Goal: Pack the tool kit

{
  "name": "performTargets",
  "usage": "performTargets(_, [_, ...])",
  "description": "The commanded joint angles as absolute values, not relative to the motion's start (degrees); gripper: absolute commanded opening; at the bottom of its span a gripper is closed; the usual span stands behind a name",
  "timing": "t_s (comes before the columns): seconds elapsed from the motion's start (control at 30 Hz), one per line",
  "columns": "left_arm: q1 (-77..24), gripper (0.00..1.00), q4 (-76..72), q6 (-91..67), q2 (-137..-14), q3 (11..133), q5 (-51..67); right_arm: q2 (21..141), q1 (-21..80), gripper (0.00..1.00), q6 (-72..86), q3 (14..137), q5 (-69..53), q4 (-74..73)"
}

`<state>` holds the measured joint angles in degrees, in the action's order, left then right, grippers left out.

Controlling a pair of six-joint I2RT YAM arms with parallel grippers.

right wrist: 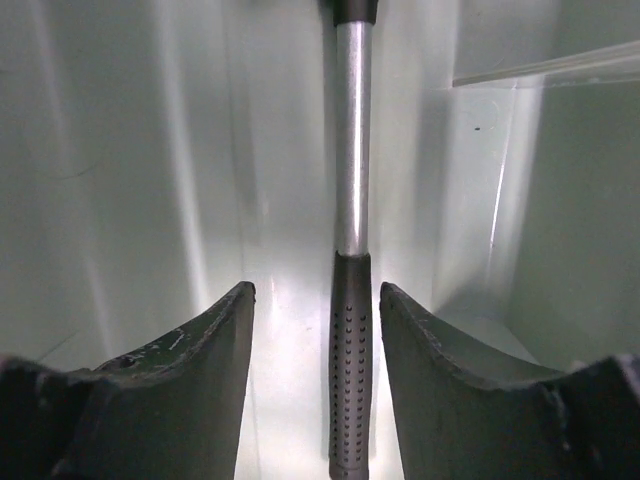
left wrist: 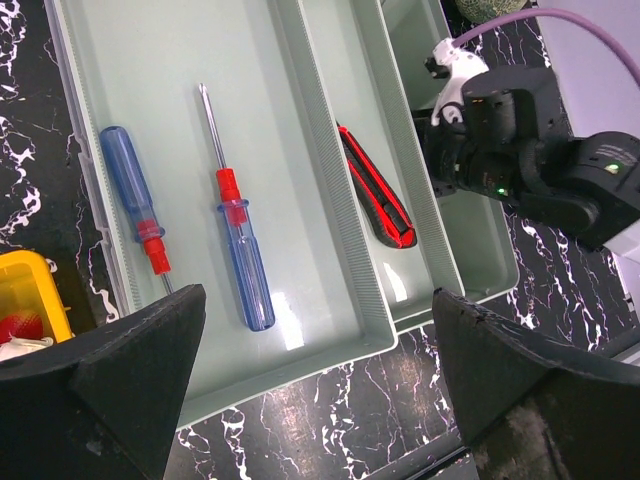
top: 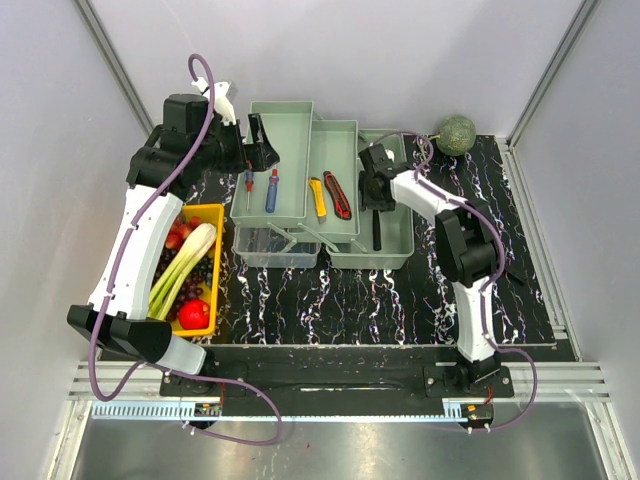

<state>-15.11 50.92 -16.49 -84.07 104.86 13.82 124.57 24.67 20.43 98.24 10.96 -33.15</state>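
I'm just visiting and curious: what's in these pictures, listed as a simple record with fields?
Left tray: two blue-handled screwdrivers
Middle tray: yellow knife, red knife
Deep compartment: hammer
Left end effector: open, empty, above the left tray
Right end effector: open, fingers on either side of the hammer handle, not gripping
Off to the side: yellow tray of produce

Pale green toolbox (top: pixel 400 245) open, trays folded out; left tray (top: pixel 290 120): blue-handled screwdriver (left wrist: pixel 240 270) beside second screwdriver (left wrist: pixel 135 210), tips opposite ways; middle tray (top: pixel 340 135): yellow cutter (top: pixel 318 197), red-black cutter (left wrist: pixel 378 190); hammer (right wrist: pixel 351 330) flat on box floor, metal shaft, black dotted grip.
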Motion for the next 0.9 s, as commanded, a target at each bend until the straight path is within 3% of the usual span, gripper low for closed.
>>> performTargets(0.0, [-14.85, 0.99, 48.43, -16.52, -82.27, 104.85, 13.18, 114.53, 24.08, 0.59, 20.83, 99.06, 13.53, -33.22])
performTargets(0.13, [-14.77, 0.99, 48.25, -16.52, -82.09, 104.50, 13.10, 109.26, 24.08, 0.54, 21.10, 97.39, 16.17, -33.05])
performTargets(0.23, [-14.77, 0.99, 48.34, -16.52, -82.00, 104.15, 13.10, 104.69, 24.08, 0.32, 20.39, 94.41, 17.57, -30.94])
performTargets(0.33, [-14.68, 0.99, 48.34, -16.44, -82.09, 103.98, 13.01, 100.21, 24.08, 0.22, 20.13, 90.89, 22.92, -29.36])
performTargets(0.57, [-14.68, 0.99, 48.25, -16.17, -82.09, 104.59, 12.48, 90.72, 19.61, 0.28, 24.41, 81.84, 33.83, -28.39])
performTargets(0.87, [-14.59, 0.99, 48.34, -16.44, -82.53, 105.03, 13.01, 85.17, -2.17, 0.43, 47.87, 69.97, 19.80, -36.56])
